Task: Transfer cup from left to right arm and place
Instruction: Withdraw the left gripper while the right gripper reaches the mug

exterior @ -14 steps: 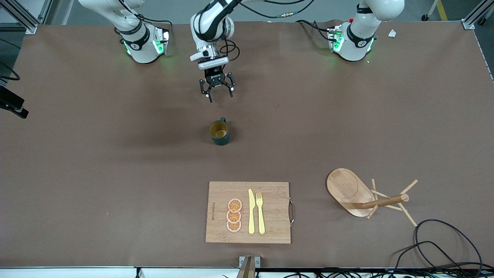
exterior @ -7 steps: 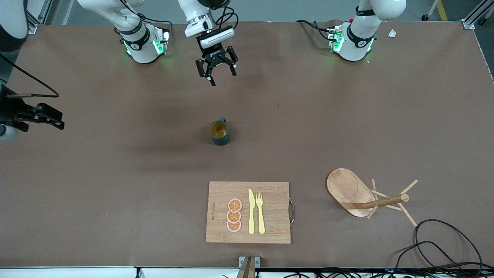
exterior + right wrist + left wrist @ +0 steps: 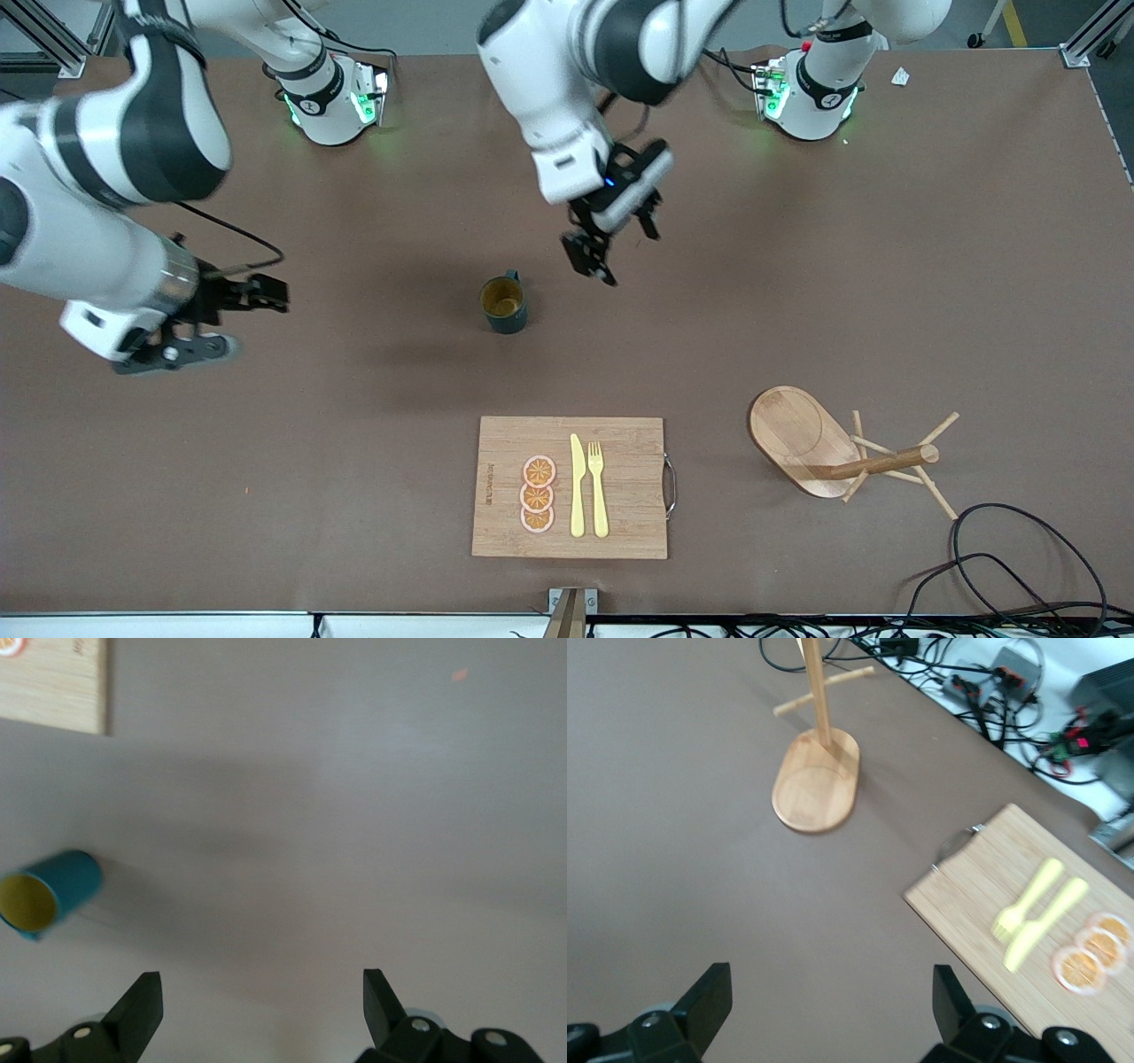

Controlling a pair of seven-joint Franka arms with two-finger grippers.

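Note:
The dark teal cup stands upright in the middle of the table, its tan-yellow inside showing and its handle on the side farther from the front camera. It also shows at the edge of the right wrist view. My left gripper is open and empty, up over the bare table beside the cup, toward the left arm's end; its fingers frame only table. My right gripper is open and empty, over the table toward the right arm's end, well apart from the cup; it shows in its own view.
A wooden cutting board with a yellow knife, a fork and orange slices lies nearer the front camera than the cup. A wooden peg rack stands upright toward the left arm's end. Black cables curl at the table's near corner.
My left gripper has swung from near the bases up beside the cup. My right arm has come in from the table's edge, over the table toward the cup. The cup has not moved.

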